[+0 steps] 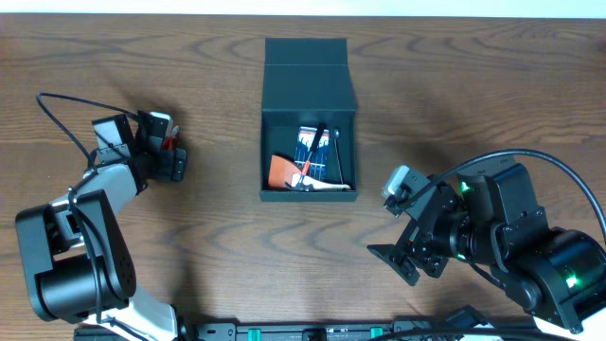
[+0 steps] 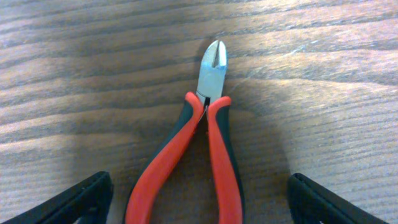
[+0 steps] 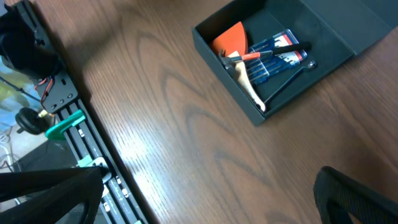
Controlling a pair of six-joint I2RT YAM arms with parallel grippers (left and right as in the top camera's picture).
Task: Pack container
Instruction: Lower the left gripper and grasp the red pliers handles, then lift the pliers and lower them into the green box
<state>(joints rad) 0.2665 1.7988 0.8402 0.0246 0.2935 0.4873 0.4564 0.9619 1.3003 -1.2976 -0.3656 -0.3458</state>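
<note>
- While its lid lies back, container sits on bench holding orange card, blue pack, pen.
- Left tool wide open, empty, over red cutters, well left of container.
- Right tool wide open, empty, near container's right-front.

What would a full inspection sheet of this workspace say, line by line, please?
Surface: brown wood-grain table, no spills seen.
Job's things: dark teal-black square cardboard-like container, lid flap open, holding an orange flat tool and a blue packet; red-and-black-handled cutting pliers lie on the table, outside it.
Clutter: nothing seen.
Grippers: left claw open, straddling the pliers' handles, not gripping; right claw open and empty over bare table.
Cables: a black cable loops beside the left arm; another black cable arcs over the right arm.
Surroundings: black rail with a green clip at the table's edge.
</note>
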